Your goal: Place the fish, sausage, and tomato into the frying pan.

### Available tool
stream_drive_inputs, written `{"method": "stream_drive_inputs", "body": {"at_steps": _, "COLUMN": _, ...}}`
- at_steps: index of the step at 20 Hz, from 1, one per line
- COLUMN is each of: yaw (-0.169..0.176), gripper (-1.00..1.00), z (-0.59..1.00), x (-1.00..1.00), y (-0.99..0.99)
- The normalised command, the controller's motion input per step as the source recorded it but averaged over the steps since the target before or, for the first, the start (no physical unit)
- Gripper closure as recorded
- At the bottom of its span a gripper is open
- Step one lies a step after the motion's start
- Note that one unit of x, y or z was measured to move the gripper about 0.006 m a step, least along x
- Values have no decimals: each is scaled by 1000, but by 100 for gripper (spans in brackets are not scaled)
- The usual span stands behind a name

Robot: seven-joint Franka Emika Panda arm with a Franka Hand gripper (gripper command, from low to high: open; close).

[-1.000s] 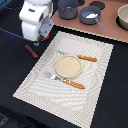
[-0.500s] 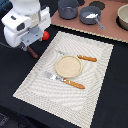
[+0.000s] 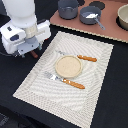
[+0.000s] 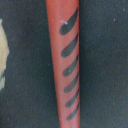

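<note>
The sausage (image 4: 67, 65) fills the wrist view, a red-orange rod with dark stripes lying on the black table. In the exterior view only its dark red end (image 3: 34, 54) shows, under my gripper (image 3: 31, 50), which is low over it just off the placemat's left edge. My fingertips show in the exterior view. The frying pan (image 3: 86, 11) stands at the back on the brown board, handle pointing forward, with the white fish (image 3: 91, 16) lying inside it. The tomato is mostly hidden behind my gripper.
A striped placemat (image 3: 95, 75) holds a tan plate (image 3: 67, 66), a knife (image 3: 84, 58) and a fork (image 3: 67, 81) with orange-brown handles. On the board are a grey pot (image 3: 67, 7), a black lid (image 3: 97, 4) and a tan bowl (image 3: 123, 17).
The arm has come down and toward the exterior view's left, from above the mat's back corner to low over the sausage. Nothing on the mat or board moved.
</note>
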Motion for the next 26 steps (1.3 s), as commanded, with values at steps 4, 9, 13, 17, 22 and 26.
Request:
{"method": "stream_drive_inputs", "body": {"at_steps": 4, "yaw": -42, "gripper": 100, "z": -433, "x": -525, "y": 0}}
{"method": "stream_drive_inputs", "body": {"at_steps": 9, "yaw": -19, "gripper": 100, "z": -323, "x": -445, "y": 0}}
{"method": "stream_drive_inputs", "body": {"at_steps": 13, "yaw": -1, "gripper": 100, "z": -290, "x": -359, "y": 0}}
{"method": "stream_drive_inputs", "body": {"at_steps": 17, "yaw": 0, "gripper": 100, "z": -201, "x": -260, "y": 0}}
{"method": "stream_drive_inputs", "body": {"at_steps": 22, "yaw": 0, "gripper": 100, "z": 6, "x": -30, "y": 42}}
{"method": "stream_drive_inputs", "body": {"at_steps": 26, "yaw": 0, "gripper": 100, "z": 941, "x": 349, "y": 208}}
